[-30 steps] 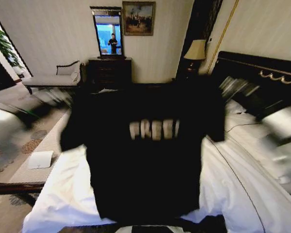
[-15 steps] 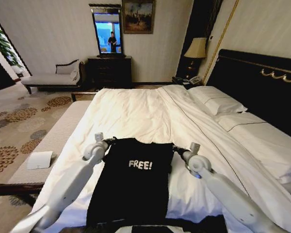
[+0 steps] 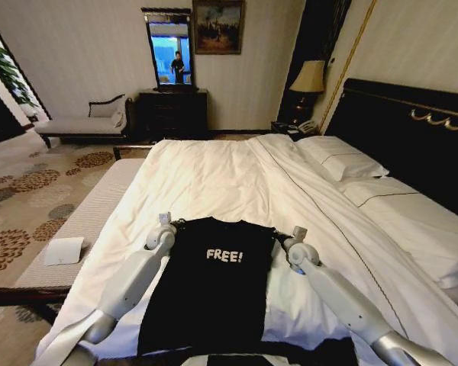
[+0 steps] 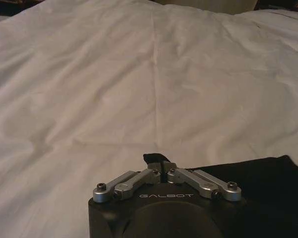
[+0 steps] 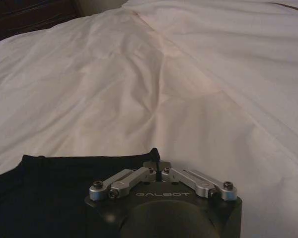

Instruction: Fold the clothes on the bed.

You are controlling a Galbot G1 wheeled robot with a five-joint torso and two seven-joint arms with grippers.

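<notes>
Now the left gripper [image 3: 170, 223] pinches one upper corner of the black soft-fabric T-shirt with white "FREE!" lettering [image 3: 214, 286], spread flat on the large white-sheeted bed [image 3: 214, 175]. Opposite, the right gripper [image 3: 284, 235] holds the other corner. Both wrist views show the jaws pressed together on black cloth, while the lettering appears in the head view.

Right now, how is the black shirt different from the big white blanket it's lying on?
The T-shirt is black with white "FREE!" letters; the duvet is plain white. The T-shirt is small and covers only a patch near the foot of the bed, while the duvet spreads across the whole bed. The left tool and right tool each pinch a top corner of the T-shirt; nothing grips the duvet. Both lie flat and look soft.
</notes>
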